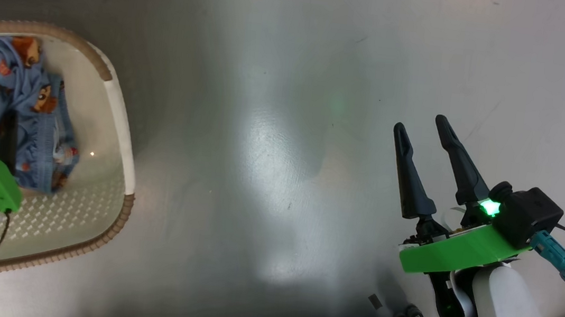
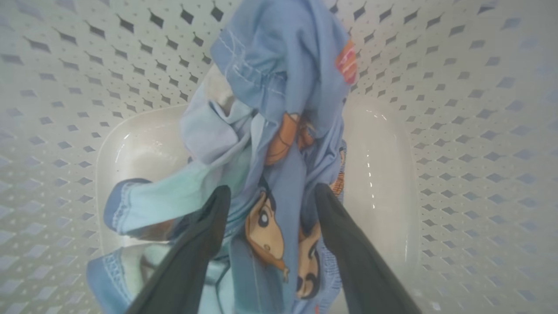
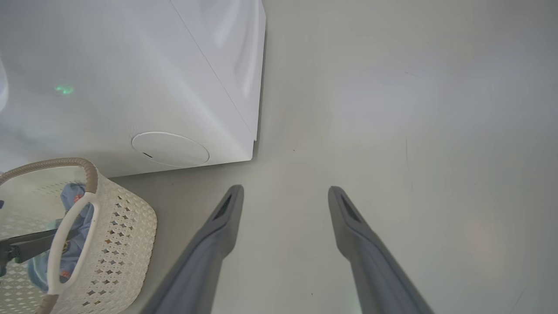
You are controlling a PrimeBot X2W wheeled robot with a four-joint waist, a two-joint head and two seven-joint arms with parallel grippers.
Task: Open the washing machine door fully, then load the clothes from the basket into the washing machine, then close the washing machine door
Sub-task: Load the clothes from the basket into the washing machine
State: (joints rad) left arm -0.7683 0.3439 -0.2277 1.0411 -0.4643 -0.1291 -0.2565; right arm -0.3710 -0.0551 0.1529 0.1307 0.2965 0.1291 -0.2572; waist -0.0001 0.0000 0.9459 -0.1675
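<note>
The loading step looks to be in hand. The left tool (image 2: 271, 192) is down inside the cream-white perforated plastic basket (image 2: 457, 131) with a brown woven-look rim. Its two dark fingers are spread wide and grip nothing. The crumpled light blue clothes (image 2: 279, 65), printed with orange-brown cartoon faces, lie between and just beyond them. The right tool (image 3: 285, 190) hangs wide open and empty over the glossy grey floor (image 3: 414, 109), with the big white washing machine (image 3: 130, 78) ahead to its left. Next, I'd judge, the left fingers must close on the bundle and lift it clear of the rim.
</note>
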